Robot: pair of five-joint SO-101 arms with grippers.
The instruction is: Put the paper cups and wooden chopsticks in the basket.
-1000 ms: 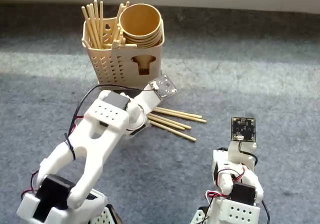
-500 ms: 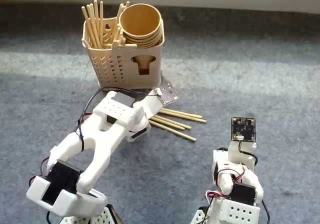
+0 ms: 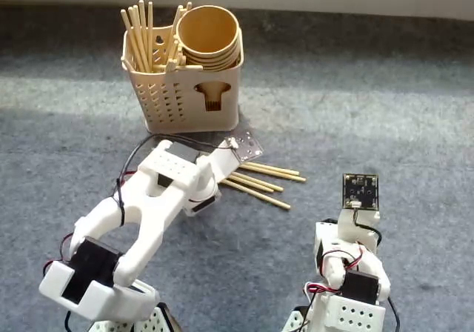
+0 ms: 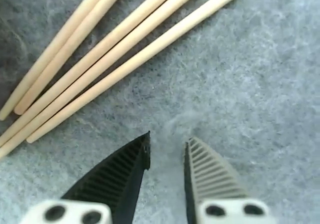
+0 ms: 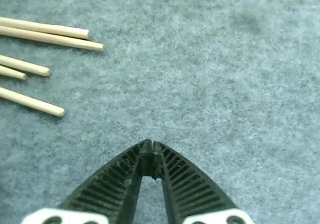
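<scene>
Basket [image 3: 185, 87] stands upright at the far side of the table [image 3: 385, 110], ahead of the left arm [image 3: 148, 213].
- A stack of paper cups [image 3: 209, 35] sits in the basket's right part, mouths up and rims above the basket wall.
- A bundle of wooden chopsticks [image 3: 141, 35] stands on end in the left part, leaning slightly, tips well above the rim.

Loose chopsticks [image 3: 263, 178] lie flat on the table just in front of the basket. They are roughly parallel and fan out a little. One end of the group is hidden under the left arm's wrist and the other ends point toward the right side. Five sticks can be counted in the left wrist view [image 4: 135, 64]. The right wrist view shows five blunt ends [image 5: 50, 38].

Left jaws:
- Pointed down at the table, with a narrow gap between the tips and nothing held.
- The tips are near the closest loose chopstick but clear of it, with bare table between.
- Whether the tips touch the table cannot be told.

Right arm [image 3: 348, 265] is folded back at the near edge, well apart from the basket. Right jaws are closed tip to tip and empty, over bare table, with the loose stick ends off to one side.
</scene>
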